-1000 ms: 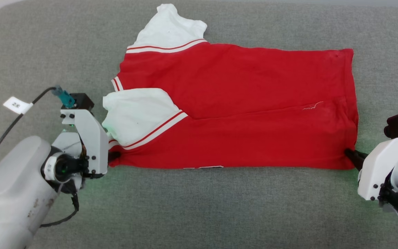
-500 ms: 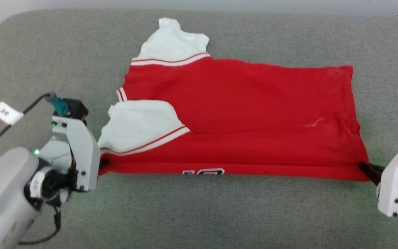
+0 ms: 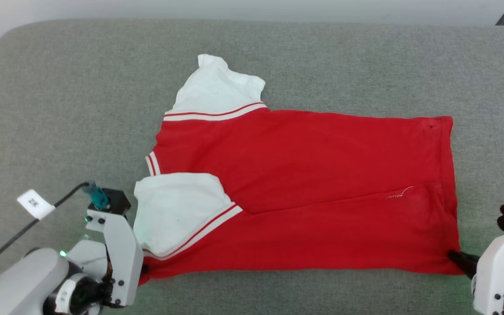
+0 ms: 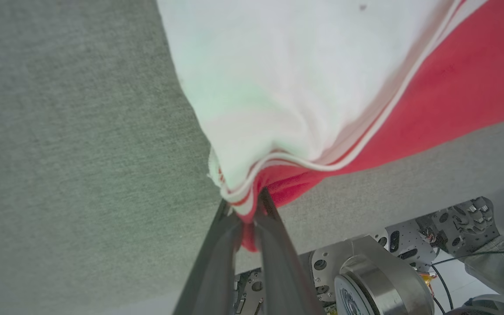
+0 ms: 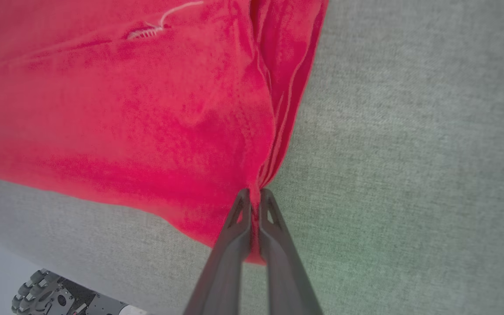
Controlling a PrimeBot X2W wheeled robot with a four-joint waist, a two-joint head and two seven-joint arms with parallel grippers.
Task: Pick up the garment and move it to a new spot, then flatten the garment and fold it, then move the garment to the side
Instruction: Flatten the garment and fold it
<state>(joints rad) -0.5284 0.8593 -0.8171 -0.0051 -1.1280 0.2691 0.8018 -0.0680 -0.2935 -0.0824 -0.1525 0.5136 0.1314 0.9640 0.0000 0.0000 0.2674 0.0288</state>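
Red, limp and light, the garment [image 3: 313, 175] handles best by its corners. Left gripper [image 4: 245, 210] and right gripper [image 5: 254, 194] jaws each pinch a near corner.

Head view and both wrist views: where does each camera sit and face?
Head: above, looking down at the jersey on grey padding; left tool and right tool at lower corners.
Left wrist: along its fingers, shut on the jersey's sleeve-end corner.
Right wrist: along its fingers, shut on the hem corner.
All share the jersey.
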